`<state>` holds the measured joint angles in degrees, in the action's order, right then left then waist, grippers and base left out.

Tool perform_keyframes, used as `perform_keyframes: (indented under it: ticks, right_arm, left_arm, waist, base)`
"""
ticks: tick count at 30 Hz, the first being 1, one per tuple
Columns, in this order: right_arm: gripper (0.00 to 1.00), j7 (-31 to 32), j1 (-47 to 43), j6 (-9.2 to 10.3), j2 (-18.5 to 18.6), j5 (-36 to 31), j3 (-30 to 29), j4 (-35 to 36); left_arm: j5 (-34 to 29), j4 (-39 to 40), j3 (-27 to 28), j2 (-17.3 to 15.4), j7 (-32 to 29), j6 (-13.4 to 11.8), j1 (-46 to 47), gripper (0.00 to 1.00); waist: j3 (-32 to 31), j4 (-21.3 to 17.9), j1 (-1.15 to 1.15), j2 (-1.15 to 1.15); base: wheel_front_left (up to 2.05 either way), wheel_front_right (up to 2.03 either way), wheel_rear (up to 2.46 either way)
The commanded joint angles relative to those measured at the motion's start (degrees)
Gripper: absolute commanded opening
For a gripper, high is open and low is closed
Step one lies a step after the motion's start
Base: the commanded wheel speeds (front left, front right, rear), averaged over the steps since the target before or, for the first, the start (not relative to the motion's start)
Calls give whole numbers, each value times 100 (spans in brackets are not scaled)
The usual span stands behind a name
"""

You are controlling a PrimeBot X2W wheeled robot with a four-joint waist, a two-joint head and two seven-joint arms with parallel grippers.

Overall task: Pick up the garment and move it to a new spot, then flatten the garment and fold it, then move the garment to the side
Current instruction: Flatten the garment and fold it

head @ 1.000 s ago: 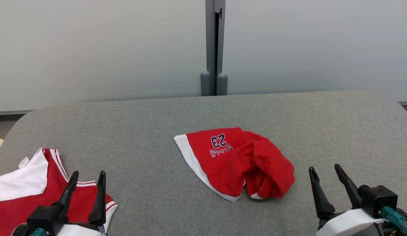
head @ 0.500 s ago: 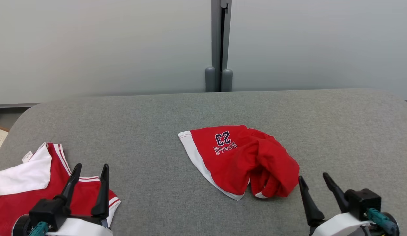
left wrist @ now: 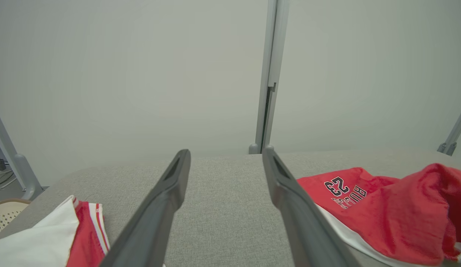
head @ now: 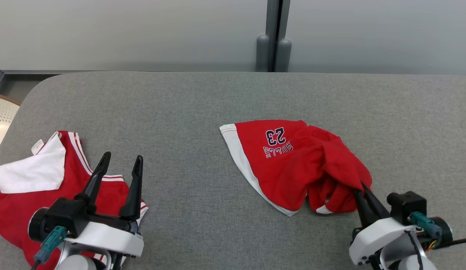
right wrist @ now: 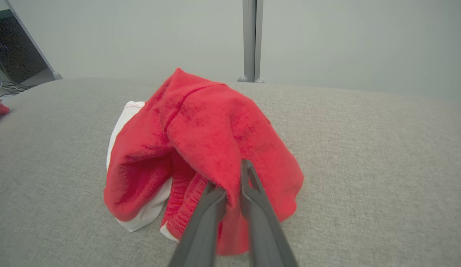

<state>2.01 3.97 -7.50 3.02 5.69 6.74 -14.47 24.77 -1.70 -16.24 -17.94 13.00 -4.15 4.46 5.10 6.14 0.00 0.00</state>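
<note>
Grey worktop [head: 203,97] carries crumpled red Bulls shorts [head: 289,161]. The right claw [head: 360,189] pinches their near-right fold, while the left claw [head: 123,156] gapes wide, well left of them. This looks like the pickup step.

Red jersey [head: 15,210] partly behind left tool [head: 123,155], partly off-edge

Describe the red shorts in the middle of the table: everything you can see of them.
The red shorts are soft, fuzzy-looking cloth with a white band along the left edge and a dark 23 with lettering, upside down in the head view. The left part lies flat on the grey table; the right part is bunched into folds. The right gripper is pinched shut on a fold at the near right edge.
</note>
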Motion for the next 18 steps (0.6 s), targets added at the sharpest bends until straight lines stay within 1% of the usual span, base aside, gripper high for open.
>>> perform_keyframes:
  ticks: [1, 6, 9, 12, 17, 18]
  right_arm:
    - [0, -94, 169, 2, 76, -16, -124, 175]
    - [0, 57, 581, 2, 263, -2, -443, 643]
    - [0, 226, 887, 2, 401, -9, -692, 698]
    - [0, 377, 1243, 2, 509, 0, -957, 533]
    - [0, 463, 1820, 2, 574, -6, -1227, -154]
    - [21, 468, 1899, 2, 572, -21, -1254, -291]
  left_arm:
    - [-26, -45, -15, -1, 53, 54, 167, 100]
    - [-41, -131, -17, 46, 114, 119, 353, 100]
    - [-48, -171, -39, 75, 144, 201, 485, 100]
    - [-56, -217, -55, 108, 168, 301, 677, 100]
    - [-73, -373, -57, 185, 204, 483, 1012, 100]
    - [-78, -402, -53, 205, 206, 512, 1059, 100]
  waist:
    - [146, 89, 0, 0]
    - [324, 100, 0, 0]
    - [517, 151, 0, 0]
    - [788, 238, 0, 0]
    - [1202, 387, 0, 0]
    - [1258, 411, 0, 0]
  base:
    - [0, 0, 0]
    - [0, 0, 0]
    - [0, 0, 0]
    - [0, 0, 0]
    - [0, 0, 0]
    - [0, 0, 0]
